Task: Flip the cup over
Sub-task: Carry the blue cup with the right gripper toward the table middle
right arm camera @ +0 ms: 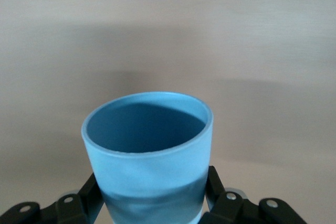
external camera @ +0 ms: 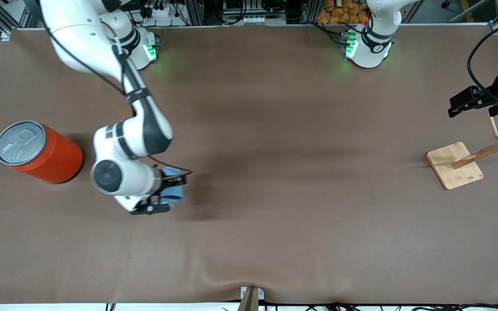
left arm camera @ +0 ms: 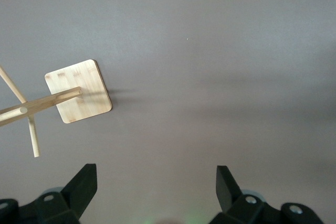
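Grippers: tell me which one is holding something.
The right gripper, shut on the light-blue cup beside the orange can. The left gripper is open and holds nothing.

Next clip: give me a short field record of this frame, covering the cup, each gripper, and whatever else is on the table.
cup: light-blue cup held between the jaws of the right gripper, its open mouth facing toward the wrist camera
right gripper: right gripper shut on the cup, over the table beside the orange can
left gripper: left gripper open and holding nothing, waiting over the table near the wooden stand
orange can: orange can upright at the right arm's end, grey pull-tab lid on top
wooden stand: wooden stand at the left arm's end, square base with angled dowels
table: brown table
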Action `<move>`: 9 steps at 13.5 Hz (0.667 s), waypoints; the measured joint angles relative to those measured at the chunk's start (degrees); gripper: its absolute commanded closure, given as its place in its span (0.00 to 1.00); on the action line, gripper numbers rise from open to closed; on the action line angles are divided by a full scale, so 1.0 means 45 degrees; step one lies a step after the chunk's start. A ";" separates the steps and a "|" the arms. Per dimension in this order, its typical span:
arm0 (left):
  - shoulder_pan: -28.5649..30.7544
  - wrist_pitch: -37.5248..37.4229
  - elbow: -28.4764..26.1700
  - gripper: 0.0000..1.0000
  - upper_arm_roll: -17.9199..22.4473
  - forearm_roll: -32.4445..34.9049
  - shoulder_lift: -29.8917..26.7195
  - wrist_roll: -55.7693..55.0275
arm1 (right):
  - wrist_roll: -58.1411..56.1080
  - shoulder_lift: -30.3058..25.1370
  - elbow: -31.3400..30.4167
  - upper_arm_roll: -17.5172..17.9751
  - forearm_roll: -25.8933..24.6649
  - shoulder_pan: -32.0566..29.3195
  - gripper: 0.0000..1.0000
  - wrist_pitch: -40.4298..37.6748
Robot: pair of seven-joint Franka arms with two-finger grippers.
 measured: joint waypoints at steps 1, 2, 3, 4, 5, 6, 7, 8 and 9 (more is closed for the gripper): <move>-0.0001 0.0069 -0.0081 0.00 0.0000 0.0000 0.0039 0.0000 | 0.0037 0.0001 0.0162 0.0135 0.0111 0.0341 0.81 -0.0013; -0.0004 0.0120 -0.0212 0.00 -0.0002 0.0000 0.0073 0.0000 | 0.0049 -0.0004 0.0323 0.0232 0.0160 0.0709 0.81 -0.0014; -0.0008 0.0146 -0.0317 0.00 -0.0006 0.0000 0.0104 0.0000 | 0.0055 -0.0005 0.0470 0.0283 0.0174 0.1115 0.81 -0.0015; -0.0010 0.0162 -0.0392 0.00 -0.0008 0.0000 0.0114 0.0000 | 0.0057 -0.0003 0.0574 0.0309 0.0185 0.1548 0.81 0.0000; -0.0011 0.0167 -0.0445 0.00 -0.0011 0.0000 0.0113 0.0000 | 0.0061 -0.0002 0.0644 0.0328 0.0189 0.2029 0.81 0.0059; -0.0015 0.0168 -0.0466 0.00 -0.0019 0.0000 0.0113 0.0000 | -0.0019 0.0001 0.0692 0.0346 0.0187 0.2497 0.81 0.0208; -0.0018 0.0168 -0.0472 0.00 -0.0026 0.0000 0.0112 0.0000 | -0.0306 0.0005 0.0720 0.0355 0.0180 0.3008 0.81 0.0469; -0.0024 0.0168 -0.0473 0.00 -0.0036 0.0000 0.0111 0.0000 | -0.0869 0.0007 0.0727 0.0348 0.0167 0.3520 0.82 0.0717; -0.0031 0.0174 -0.0475 0.00 -0.0054 0.0000 0.0111 0.0037 | -0.1509 0.0011 0.0728 0.0339 0.0081 0.3981 0.82 0.0864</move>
